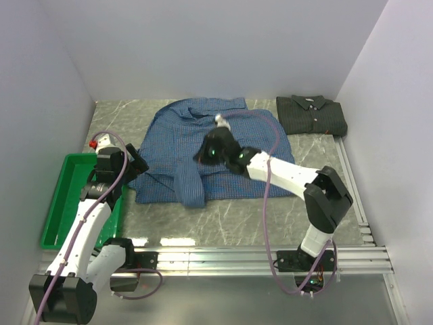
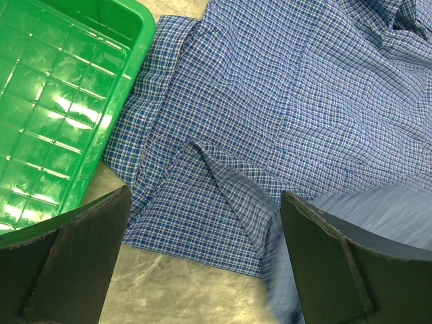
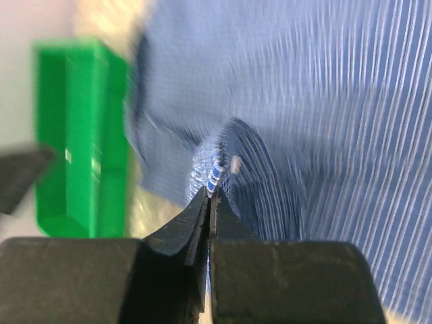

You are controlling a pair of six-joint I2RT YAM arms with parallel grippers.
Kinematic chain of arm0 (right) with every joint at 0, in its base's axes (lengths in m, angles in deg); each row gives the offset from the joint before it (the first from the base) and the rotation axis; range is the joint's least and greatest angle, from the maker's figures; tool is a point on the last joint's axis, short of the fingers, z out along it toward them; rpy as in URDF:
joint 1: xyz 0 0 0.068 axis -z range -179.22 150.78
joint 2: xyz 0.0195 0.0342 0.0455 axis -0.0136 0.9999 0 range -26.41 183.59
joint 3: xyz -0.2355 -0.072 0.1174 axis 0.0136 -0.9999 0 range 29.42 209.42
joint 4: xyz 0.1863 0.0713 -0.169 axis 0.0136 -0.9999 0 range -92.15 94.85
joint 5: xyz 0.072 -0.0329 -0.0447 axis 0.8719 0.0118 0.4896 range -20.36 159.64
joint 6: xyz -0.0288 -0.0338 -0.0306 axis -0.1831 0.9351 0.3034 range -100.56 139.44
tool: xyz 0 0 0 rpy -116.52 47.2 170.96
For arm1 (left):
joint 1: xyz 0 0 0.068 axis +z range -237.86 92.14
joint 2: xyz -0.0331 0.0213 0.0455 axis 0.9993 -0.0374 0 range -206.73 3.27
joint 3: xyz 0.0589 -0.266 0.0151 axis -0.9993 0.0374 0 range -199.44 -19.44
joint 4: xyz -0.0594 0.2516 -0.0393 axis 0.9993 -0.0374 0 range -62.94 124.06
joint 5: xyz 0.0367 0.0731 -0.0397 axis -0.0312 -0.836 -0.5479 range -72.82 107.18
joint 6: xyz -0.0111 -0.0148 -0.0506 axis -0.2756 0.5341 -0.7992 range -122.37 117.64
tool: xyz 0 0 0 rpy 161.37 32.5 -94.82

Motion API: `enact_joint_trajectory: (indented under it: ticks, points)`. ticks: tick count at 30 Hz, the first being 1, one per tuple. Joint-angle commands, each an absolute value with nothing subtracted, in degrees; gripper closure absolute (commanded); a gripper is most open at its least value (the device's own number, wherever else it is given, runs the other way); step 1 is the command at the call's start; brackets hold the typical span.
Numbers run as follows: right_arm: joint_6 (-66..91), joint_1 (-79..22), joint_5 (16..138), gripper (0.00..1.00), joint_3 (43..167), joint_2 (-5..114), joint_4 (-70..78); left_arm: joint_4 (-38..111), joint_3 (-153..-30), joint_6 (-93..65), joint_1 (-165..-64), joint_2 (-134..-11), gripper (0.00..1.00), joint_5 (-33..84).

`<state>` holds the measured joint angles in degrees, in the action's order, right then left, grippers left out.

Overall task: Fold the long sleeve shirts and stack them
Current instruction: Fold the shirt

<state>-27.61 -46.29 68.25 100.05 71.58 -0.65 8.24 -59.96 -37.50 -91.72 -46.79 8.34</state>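
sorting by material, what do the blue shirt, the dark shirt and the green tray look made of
Blue shirt: woven cloth, matte, finely checked, creased. Dark shirt: likely cloth, matte, folded flat; weave too small to tell. Green tray: hard glossy plastic, glare on its moulded grid.

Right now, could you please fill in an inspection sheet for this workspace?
Surface: grey marbled table, metal rails along its near edge.
Job's things: blue checked shirt spread rumpled mid-table, not yet folded; dark shirt folded at the far right corner.
Clutter: green plastic tray at the left edge, nothing seen inside.
Grippers: left gripper, jaws wide open, over the blue checked shirt's near-left corner; right gripper, jaws shut on a pinch of the blue checked shirt.
Cables: purple cables along both arms, the right one arching over the blue checked shirt.
Surroundings: plain white walls on three sides.
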Motion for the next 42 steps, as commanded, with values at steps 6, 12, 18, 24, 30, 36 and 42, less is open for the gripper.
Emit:
enact_joint_trajectory:
  ticks: [6, 12, 18, 24, 30, 36, 42]
  points:
    - [3.94, -40.97, 64.01, 1.0, 121.15, 74.3, 3.96, 10.95, -59.61, -36.91, -91.99, -45.95, 0.02, 9.71]
    - [18.89, -39.92, 68.48, 1.0, 132.06, 81.24, 4.75, 11.39, -59.43, -36.99, -91.99, -47.0, 0.02, 11.82]
    - [31.03, -39.65, 69.46, 1.0, 139.01, 85.2, 9.24, 11.21, -59.87, -37.17, -91.99, -48.15, 0.02, 11.99]
    - [40.34, -39.48, 71.57, 1.0, 137.11, 86.7, 22.31, 11.39, -59.61, -37.17, -91.99, -48.76, 0.02, 12.17]
    - [52.12, -39.48, 71.13, 1.0, 130.85, 87.75, 41.84, 11.83, -59.26, -37.08, -91.99, -49.64, 0.02, 13.49]
    - [57.05, -39.57, 76.57, 1.0, 130.86, 90.39, 44.57, 11.21, -59.52, -39.01, -91.99, -52.01, 0.02, 16.65]
    - [59.95, -39.56, 84.74, 0.97, 126.72, 90.22, 46.42, 12.17, -58.21, -43.92, -91.99, -54.65, 0.02, 24.47]
